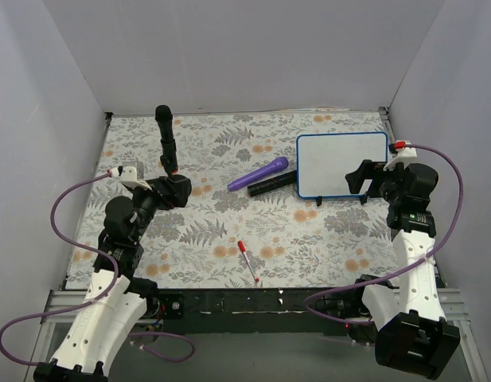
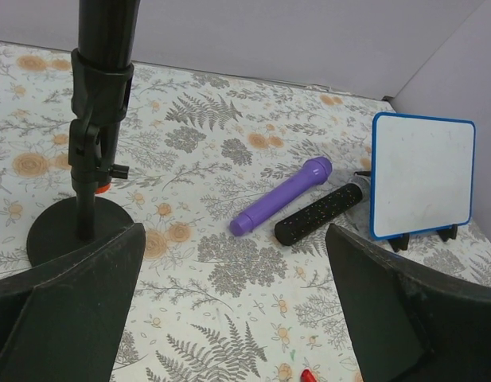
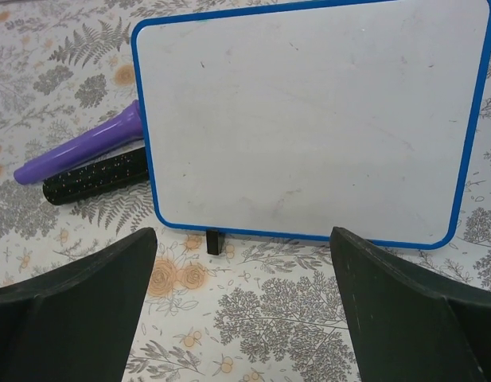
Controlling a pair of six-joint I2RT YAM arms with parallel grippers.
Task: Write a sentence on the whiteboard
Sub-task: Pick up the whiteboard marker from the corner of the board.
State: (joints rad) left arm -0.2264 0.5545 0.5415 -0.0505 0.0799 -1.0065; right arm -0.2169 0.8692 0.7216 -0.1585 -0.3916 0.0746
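Note:
The whiteboard (image 1: 340, 163) with a thin blue frame stands propped on small black feet at the right back of the floral mat. Its face is blank; no red sentence shows on it. It also shows in the left wrist view (image 2: 422, 175) and fills the right wrist view (image 3: 317, 119). My right gripper (image 1: 360, 177) is open and empty, just in front of the board's right part (image 3: 243, 267). My left gripper (image 1: 188, 191) is open and empty over the mat's left side (image 2: 233, 270). A thin red-tipped marker (image 1: 247, 261) lies near the front edge; its red tip shows in the left wrist view (image 2: 307, 375).
A purple marker (image 1: 259, 173) and a black speckled cylinder (image 1: 273, 185) lie side by side left of the board. A black stand with a round base (image 1: 165, 139) rises at the back left, close to my left gripper (image 2: 94, 119). Grey walls enclose the table.

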